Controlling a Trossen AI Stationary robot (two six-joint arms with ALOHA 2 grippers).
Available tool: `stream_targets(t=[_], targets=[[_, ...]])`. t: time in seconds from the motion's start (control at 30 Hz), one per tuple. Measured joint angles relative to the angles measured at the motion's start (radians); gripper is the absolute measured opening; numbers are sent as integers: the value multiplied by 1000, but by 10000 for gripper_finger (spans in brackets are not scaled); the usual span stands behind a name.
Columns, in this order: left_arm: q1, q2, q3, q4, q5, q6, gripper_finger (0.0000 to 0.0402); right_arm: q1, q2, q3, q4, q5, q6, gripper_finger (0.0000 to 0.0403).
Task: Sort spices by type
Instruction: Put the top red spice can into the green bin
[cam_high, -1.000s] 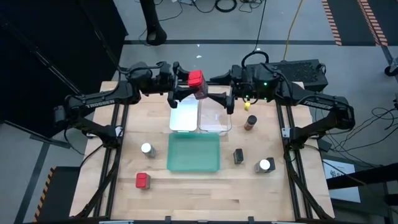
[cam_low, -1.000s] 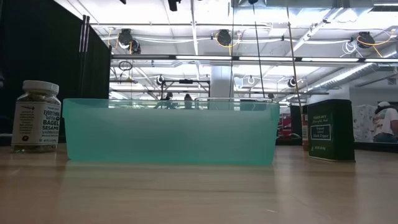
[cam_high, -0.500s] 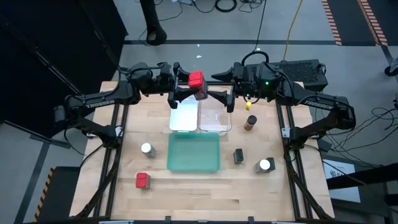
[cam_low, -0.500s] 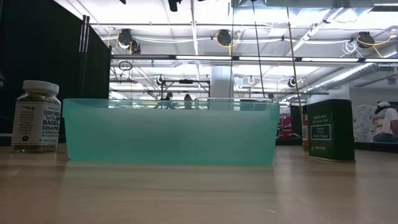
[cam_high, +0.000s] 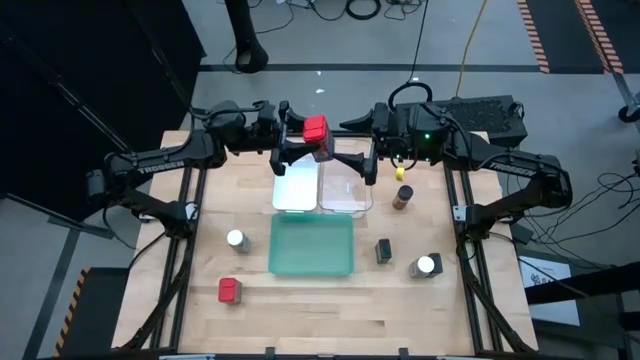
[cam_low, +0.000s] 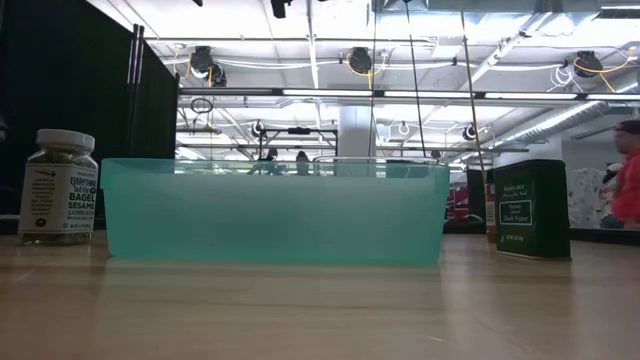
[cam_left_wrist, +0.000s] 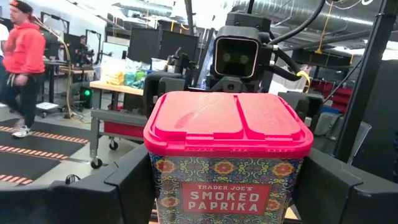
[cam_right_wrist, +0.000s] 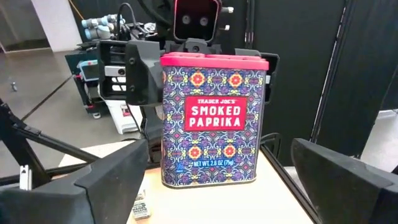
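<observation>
- While the left gripper holds a red paprika tin aloft at the table's 12 o'clock edge, its fingers press the tin's two sides (the wrist view shows the pink hinged lid and the "Smoked Paprika" label upright).
- Opposite it, the right gripper faces the same tin with its fingers spread wide, clear of the tin on either side.
- Below the raised tin, a white tray and a clear tray sit side by side, touching; a green tray lies just toward 6 o'clock of them.
- At about 2 o'clock of the green tray stands a brown dark-lidded jar.
- A dark grey tin stands just at its 3 o'clock side, with a white-lidded jar farther out.
- Another white-lidded jar stands at 9 o'clock of the green tray (its label reads "Bagel Sesame" in the low view).
- A second red tin rests toward 7 o'clock.
- Beyond the table, a person in red walks through the room.
</observation>
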Motion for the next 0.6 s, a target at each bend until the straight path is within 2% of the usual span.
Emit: stream_targets(t=[0.17, 0.6], targets=[[-26, 0, 0, 3, -27, 53, 289, 0, 34, 0, 1, -7, 17, 378], [-42, 0, 0, 3, -39, 72, 289, 1, 63, 0, 26, -9, -27, 377]])
